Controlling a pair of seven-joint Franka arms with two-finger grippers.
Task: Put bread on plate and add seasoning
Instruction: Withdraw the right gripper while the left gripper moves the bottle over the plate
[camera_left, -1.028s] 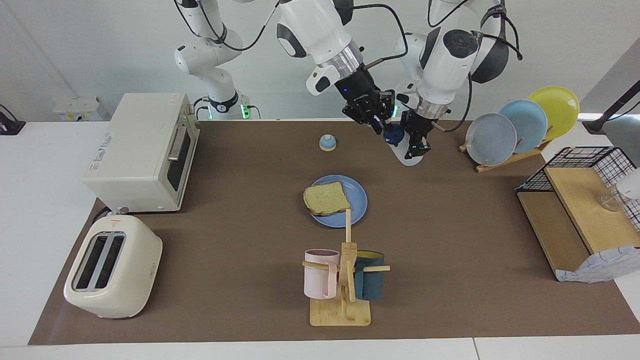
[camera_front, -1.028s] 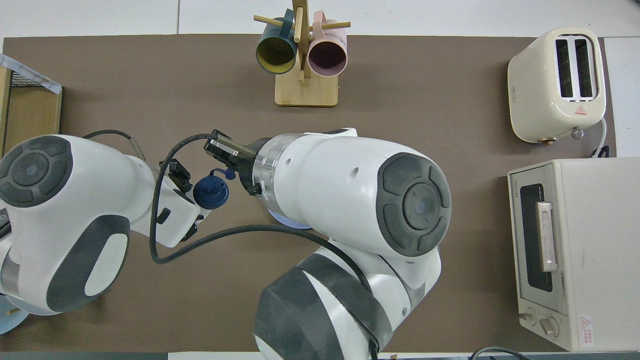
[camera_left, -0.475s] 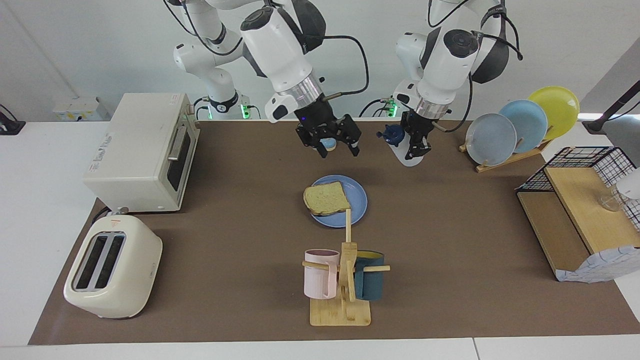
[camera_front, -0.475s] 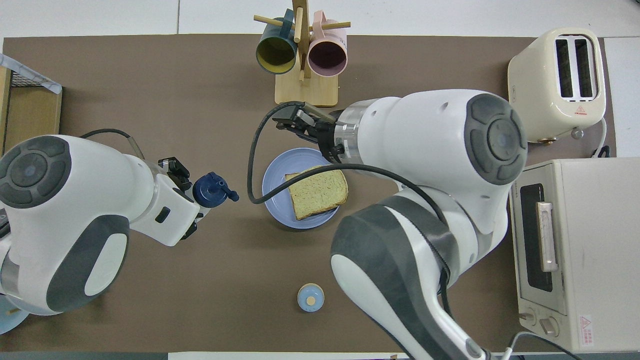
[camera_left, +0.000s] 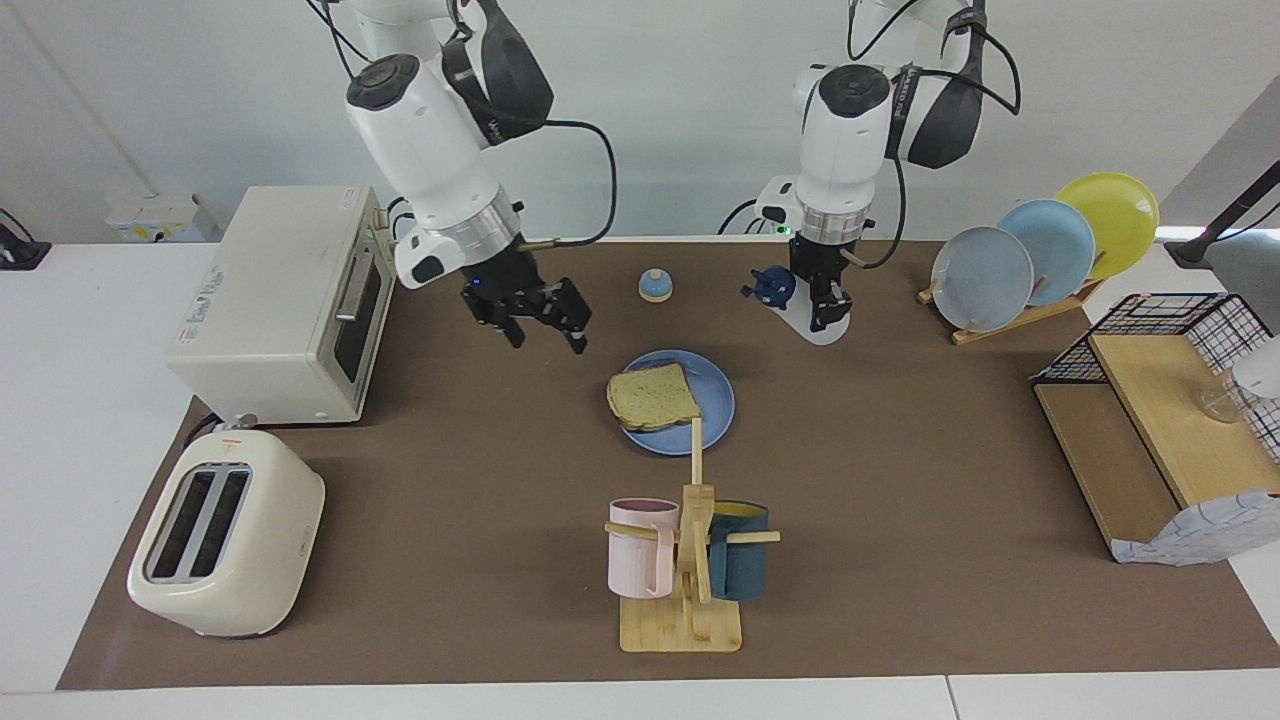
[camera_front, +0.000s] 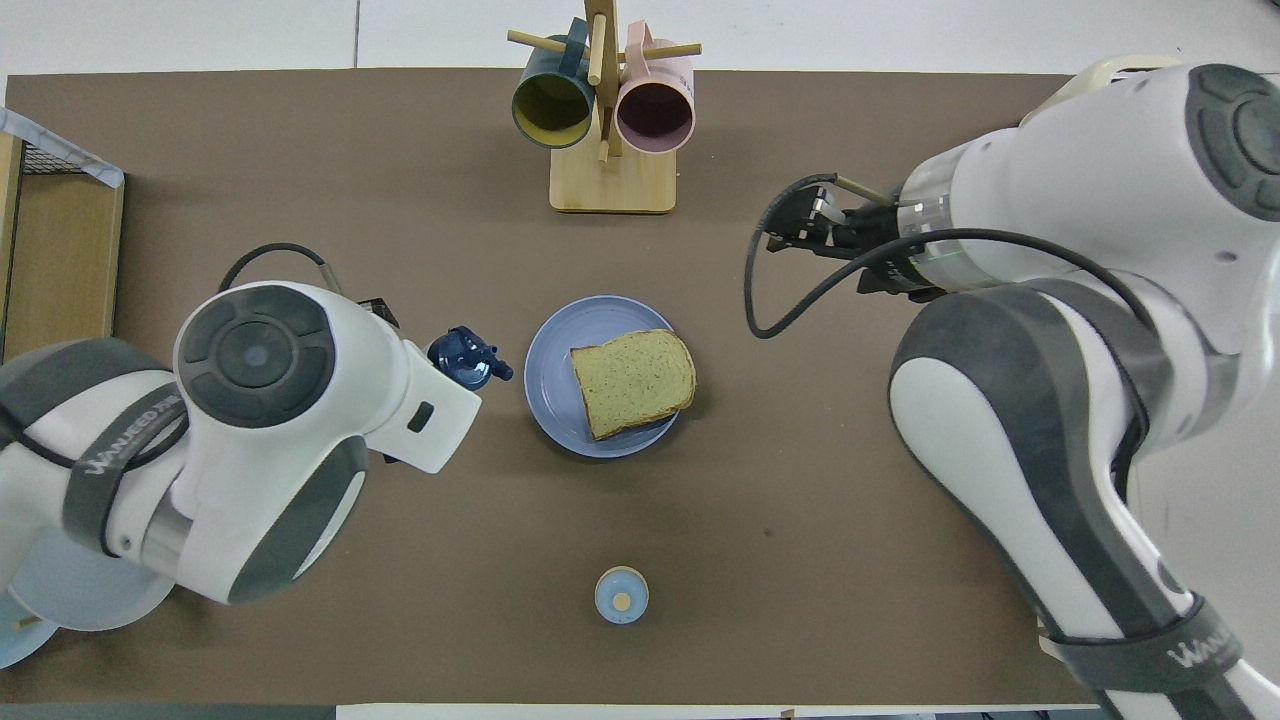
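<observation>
The bread (camera_left: 652, 397) lies on the medium-blue plate (camera_left: 715, 402) at the table's middle; both also show in the overhead view, bread (camera_front: 632, 380) on plate (camera_front: 553, 372). My left gripper (camera_left: 822, 305) is shut on the seasoning bottle (camera_left: 826, 328), held tilted well above the table, beside the plate toward the left arm's end. Its navy cap (camera_left: 771, 287) points toward the plate and shows in the overhead view (camera_front: 468, 357). My right gripper (camera_left: 547, 335) is open and empty in the air between the plate and the toaster oven; it also shows in the overhead view (camera_front: 792, 222).
A small blue dome (camera_left: 655, 285) sits nearer to the robots than the plate. A mug rack (camera_left: 690, 560) stands farther out. A toaster oven (camera_left: 290, 300) and a toaster (camera_left: 225, 535) are at the right arm's end. A plate rack (camera_left: 1040, 250) and a shelf (camera_left: 1160, 430) are at the left arm's end.
My right gripper has left the bottle's cap and swung away over the plate toward the toaster oven. My left arm has turned more upright with the bottle still held.
</observation>
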